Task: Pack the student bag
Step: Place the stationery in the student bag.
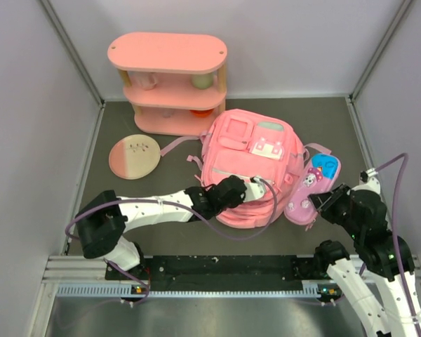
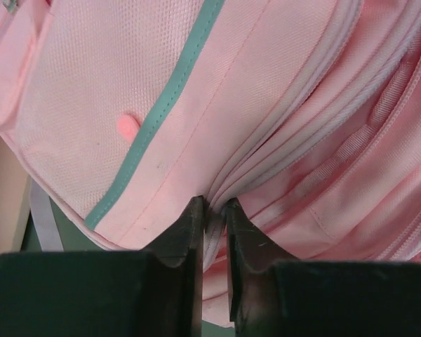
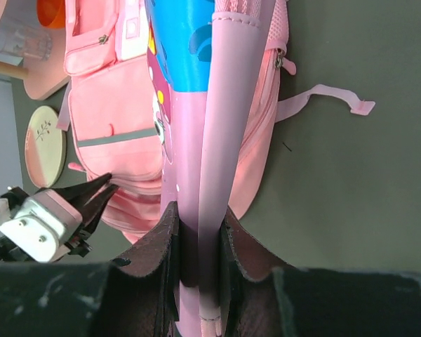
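Observation:
The pink student bag (image 1: 249,165) lies flat on the dark table, front pockets up. My left gripper (image 1: 247,188) is at its near edge, jaws nearly shut on a fold of the bag's zip edge (image 2: 214,214); the grey zip strip (image 2: 161,112) runs above. My right gripper (image 1: 321,203) is shut on a flat pink pencil case (image 1: 312,189) with a blue patch, held beside the bag's right side. In the right wrist view the pencil case (image 3: 203,140) runs up between the fingers, with the bag (image 3: 112,140) and the left gripper (image 3: 102,186) to its left.
A pink three-tier shelf (image 1: 168,84) with cups stands at the back left. A round pink plate (image 1: 134,156) lies left of the bag. A loose bag strap (image 3: 330,98) lies on the table right of the bag. Grey walls enclose the table.

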Robot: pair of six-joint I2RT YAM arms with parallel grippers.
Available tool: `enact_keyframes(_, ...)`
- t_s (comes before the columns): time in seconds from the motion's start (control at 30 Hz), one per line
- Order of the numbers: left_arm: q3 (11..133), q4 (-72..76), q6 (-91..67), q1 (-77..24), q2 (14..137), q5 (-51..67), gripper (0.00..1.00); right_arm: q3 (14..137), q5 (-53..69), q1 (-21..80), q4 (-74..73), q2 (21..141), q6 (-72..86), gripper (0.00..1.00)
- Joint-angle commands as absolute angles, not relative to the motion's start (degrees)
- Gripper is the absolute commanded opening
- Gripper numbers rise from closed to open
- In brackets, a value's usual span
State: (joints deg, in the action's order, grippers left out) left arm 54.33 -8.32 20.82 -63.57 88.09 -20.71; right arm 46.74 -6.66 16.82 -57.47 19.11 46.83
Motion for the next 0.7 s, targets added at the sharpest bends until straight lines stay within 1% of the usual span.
enact_keyframes(0.0,58.8,-5.1,19.43,-62.4,88.6,-27.94,0.09,46.23,-6.15,17.31,-54.23,17.32,47.64,0.0)
enact_keyframes(0.03,59.49,-5.27,19.16,-62.49,88.42,-28.21,0.0,46.23,-5.8,17.4,-54.23,17.23,47.64,0.0)
enact_keyframes(0.3,63.45,-5.71,13.11,-62.05,85.26,-34.18,0.0,43.86,-0.62,17.32,-54.32,13.81,49.65,0.0)
enact_keyframes(0.47,69.07,-9.22,10.37,-61.88,85.69,-36.21,0.0,40.7,11.32,17.32,-53.27,11.08,52.03,0.0)
enact_keyframes(0.6,73.12,-12.47,7.31,-61.44,86.57,-37.79,0.0,37.8,24.83,17.4,-51.34,8.44,53.87,0.0)
enact_keyframes(0.67,75.49,-14.23,5.9,-61.35,86.83,-38.23,0.0,35.7,28.46,17.4,-50.98,7.04,55.45,0.0)
